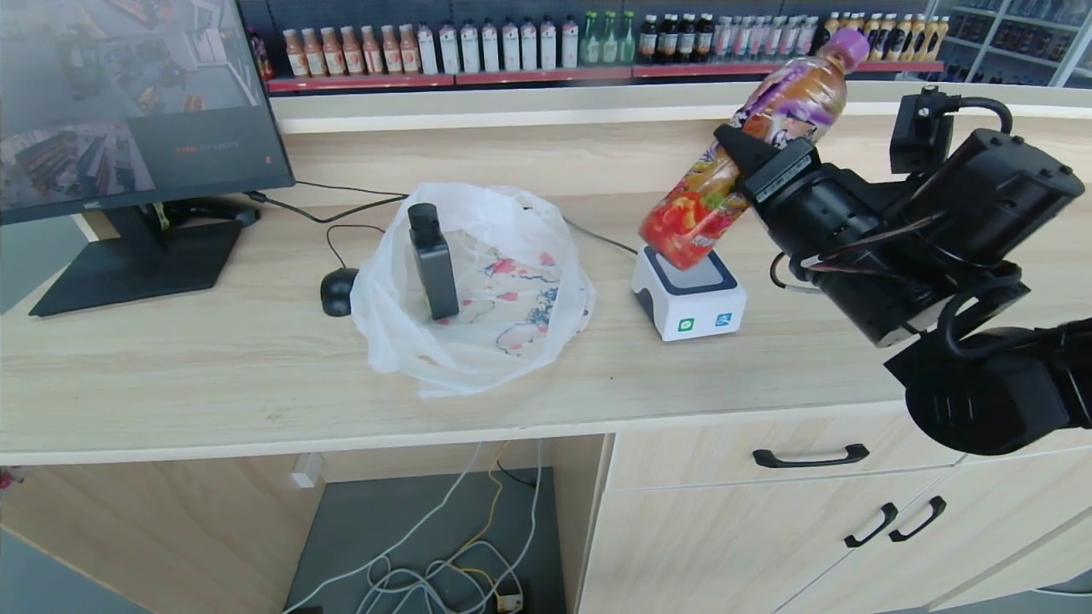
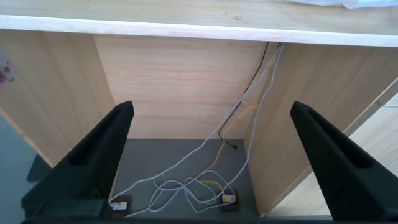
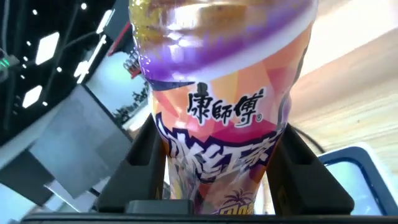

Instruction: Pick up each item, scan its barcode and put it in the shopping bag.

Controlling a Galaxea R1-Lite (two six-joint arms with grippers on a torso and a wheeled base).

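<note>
Right gripper (image 1: 747, 152) is clamped on the tilted juice bottle (image 1: 798, 95), its fruit-printed label bearing white characters, base over the white scanner (image 1: 689, 300) beside the shopping bag (image 1: 512, 294); left gripper (image 2: 208, 115) is open in front of the counter (image 2: 186, 26).

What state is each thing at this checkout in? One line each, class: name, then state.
Bottle: tilted, capped, base over scanner.
Right gripper: shut on bottle.
Left gripper: open, empty.
Bag: open.
Dark container: upright in bag.
Monitor: on.
Drawers: shut.
</note>
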